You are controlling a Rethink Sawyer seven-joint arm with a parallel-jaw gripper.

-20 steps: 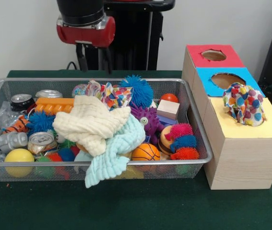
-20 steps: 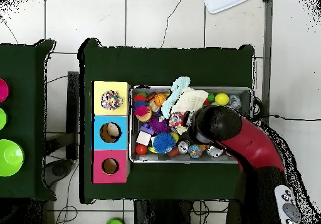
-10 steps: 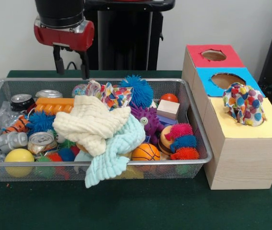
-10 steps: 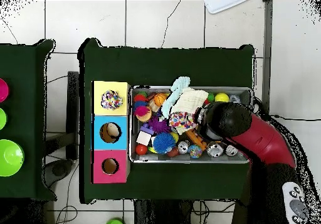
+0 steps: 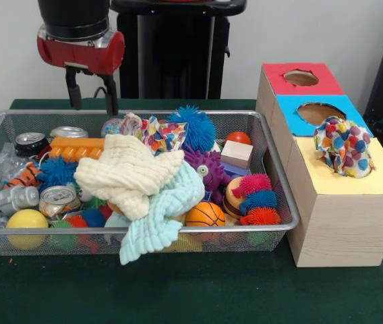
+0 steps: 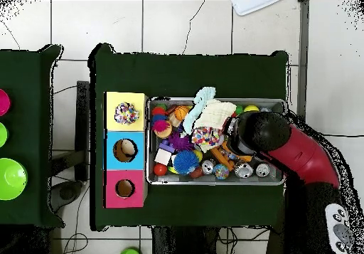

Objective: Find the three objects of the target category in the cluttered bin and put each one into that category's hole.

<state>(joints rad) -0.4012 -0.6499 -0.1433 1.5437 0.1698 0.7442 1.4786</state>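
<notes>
Hovering end effector point(image 5: 91, 96) over bin point(image 5: 272, 169); empty

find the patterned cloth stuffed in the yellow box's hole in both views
Front view: the patterned cloth bulges from the yellow box, nearest of three boxes, right of the wire basket.
Overhead view: it fills the top box's hole, left of the basket.
Shared landmark: the blue box next to the yellow one.

cream cloth point(image 5: 127, 172), mint cloth point(image 5: 161, 212), box tops point(image 5: 343, 179) — red, blue, yellow
</notes>
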